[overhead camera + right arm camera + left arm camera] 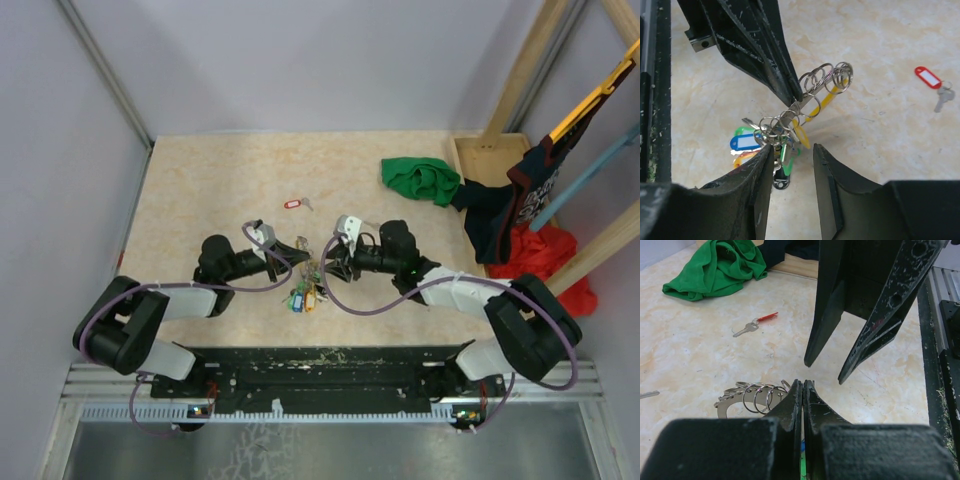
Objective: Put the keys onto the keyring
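The keyring point(812, 95) is a thin grey metal loop strung with several small rings, keys and blue point(745, 142), green and yellow tags. It shows as a bunch point(303, 288) between the two arms. My left gripper point(803, 385) is shut on the keyring's metal, and its fingers point(782, 82) pinch the loop from above in the right wrist view. My right gripper point(792, 150) is open and sits close in front of the hanging bunch with nothing between its fingers. A key with a dark head point(781, 179) lies under the tags, beside the right gripper's left finger point(762, 165).
A key with a red oblong tag point(293, 204) lies on the table beyond the grippers. A green cloth point(420, 180) sits at the back right by a wooden tray point(478, 150) and dark and red clothes point(540, 245). A slim metal piece point(647, 395) lies at the left.
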Robot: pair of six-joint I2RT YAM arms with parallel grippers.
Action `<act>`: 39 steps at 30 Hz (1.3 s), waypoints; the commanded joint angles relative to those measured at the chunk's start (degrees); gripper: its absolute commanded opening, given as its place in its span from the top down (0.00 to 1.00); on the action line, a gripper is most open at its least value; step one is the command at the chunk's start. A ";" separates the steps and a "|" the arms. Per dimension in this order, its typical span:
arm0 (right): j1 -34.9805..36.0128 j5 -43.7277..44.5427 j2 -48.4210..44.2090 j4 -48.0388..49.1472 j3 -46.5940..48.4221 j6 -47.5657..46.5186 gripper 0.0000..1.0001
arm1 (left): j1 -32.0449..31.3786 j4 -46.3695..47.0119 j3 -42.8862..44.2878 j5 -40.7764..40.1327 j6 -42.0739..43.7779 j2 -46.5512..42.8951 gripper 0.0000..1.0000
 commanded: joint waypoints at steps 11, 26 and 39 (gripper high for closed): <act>-1.96 -11.80 6.64 12.27 3.50 -0.41 0.59 | 0.21 4.61 -0.15 2.92 -0.45 -0.87 1.00; -2.24 -19.06 12.36 6.71 8.66 -3.71 0.71 | 0.13 6.78 -0.59 4.29 -1.24 -0.88 1.00; -3.13 -22.20 13.08 2.86 9.34 -5.49 0.90 | 0.13 7.03 -0.85 4.38 -1.04 -1.24 1.00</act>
